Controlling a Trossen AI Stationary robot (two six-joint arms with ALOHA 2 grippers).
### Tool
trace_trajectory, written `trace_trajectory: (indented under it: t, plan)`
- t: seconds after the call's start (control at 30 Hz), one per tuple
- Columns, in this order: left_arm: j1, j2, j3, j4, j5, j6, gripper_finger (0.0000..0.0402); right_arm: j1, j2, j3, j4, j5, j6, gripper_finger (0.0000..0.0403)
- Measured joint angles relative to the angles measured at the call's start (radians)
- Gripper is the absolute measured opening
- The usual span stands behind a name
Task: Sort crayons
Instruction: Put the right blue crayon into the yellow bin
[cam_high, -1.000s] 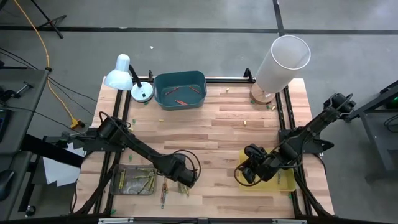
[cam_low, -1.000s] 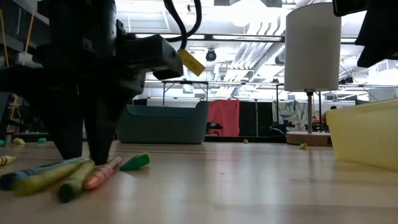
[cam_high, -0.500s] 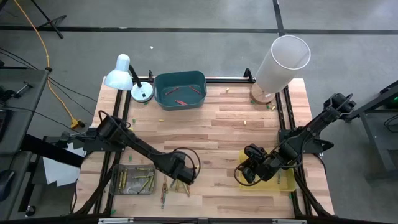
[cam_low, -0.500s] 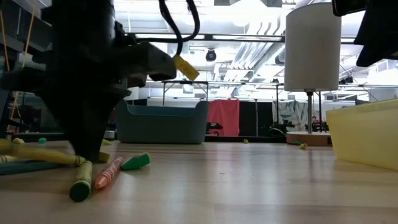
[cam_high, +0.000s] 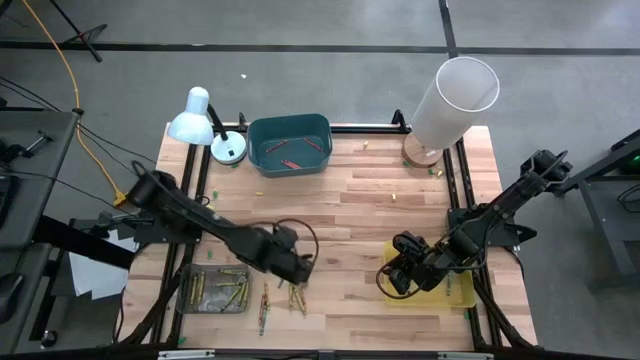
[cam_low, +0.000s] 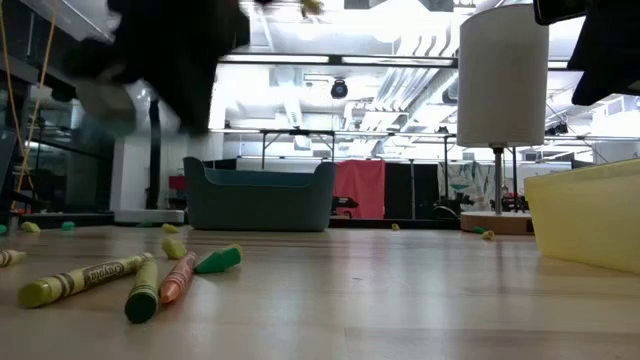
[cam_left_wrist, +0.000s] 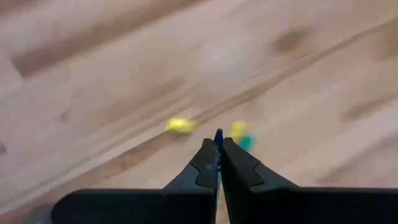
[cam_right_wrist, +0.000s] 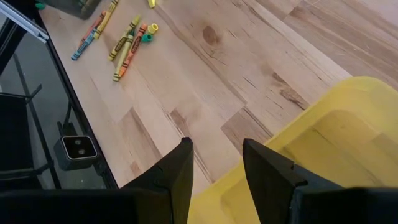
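Several crayons (cam_high: 297, 298) lie loose near the table's front edge: a yellow one (cam_low: 85, 280), a green one (cam_low: 142, 297), an orange one (cam_low: 178, 277) and a green stub (cam_low: 218, 260). They also show in the right wrist view as a group of crayons (cam_right_wrist: 127, 43). My left gripper (cam_high: 297, 268) hangs above them, shut on a blue-tipped crayon (cam_left_wrist: 218, 134). My right gripper (cam_right_wrist: 214, 165) waits open over the edge of the yellow tray (cam_right_wrist: 336, 143) at the front right. My left gripper pinches a crayon between its two fingers, coming steeply from above. Only the crayon's blue tip (cam_left_wrist: 218, 133) shows, sticking out past the fingertips (cam_left_wrist: 208, 155); the fingers hide the rest. The crayon is lifted clear of the table.
A grey tray (cam_high: 215, 290) with yellowish crayons sits at the front left. A teal bin (cam_high: 290, 145) with red crayons stands at the back, beside a white desk lamp (cam_high: 200, 120). A tall white cylinder (cam_high: 455, 95) stands at the back right. Small crumbs (cam_left_wrist: 180, 125) dot the wood.
My left gripper has shut on a crayon among the loose group, then risen and drawn a little toward the far edge, turning as it went. The blue crayon has left the table. The yellow and green crayons beside it still lie close together.
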Motion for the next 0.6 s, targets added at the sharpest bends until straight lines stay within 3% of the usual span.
trace_trajectory:
  t: [0.3, 0.47, 0.6]
  plan:
    - [0.072, -0.309, 0.002, 0.006, -0.406, 0.247, 0.0, -0.03, 0.0, 0.0, 0.025, 0.015, 0.0, 0.0134]
    - [0.167, -0.396, 0.002, 0.116, -0.419, 0.46, 0.0, -0.069, 0.0, 0.0, 0.054, 0.015, -0.01, 0.0134]
    - [0.198, -0.381, 0.002, 0.321, -0.338, 0.646, 0.0, -0.093, -0.027, 0.0, 0.171, 0.014, -0.134, 0.0134]
